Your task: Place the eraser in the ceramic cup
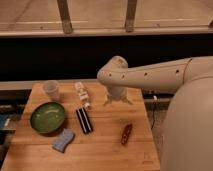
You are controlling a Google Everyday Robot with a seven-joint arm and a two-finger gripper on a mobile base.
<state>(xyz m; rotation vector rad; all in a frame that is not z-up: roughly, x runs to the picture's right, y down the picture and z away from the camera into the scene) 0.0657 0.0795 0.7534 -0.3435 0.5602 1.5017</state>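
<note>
**A:** Where's the eraser (84,120)?

**B:** Flat on the worktop (105,150), just right of the green bowl (47,117) and apart from the ceramic cup (51,89) at the back left.

**A:** And the pincer (118,103)?

**B:** Open, holding nothing, over the worktop's rear, right of the eraser. I'd lower it squarely across the bar's narrow width (the white tube (82,94) lies near its far end).

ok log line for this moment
gripper: open, empty, above table | eraser: flat on table, untouched | ceramic cup: upright beside green bowl
</note>
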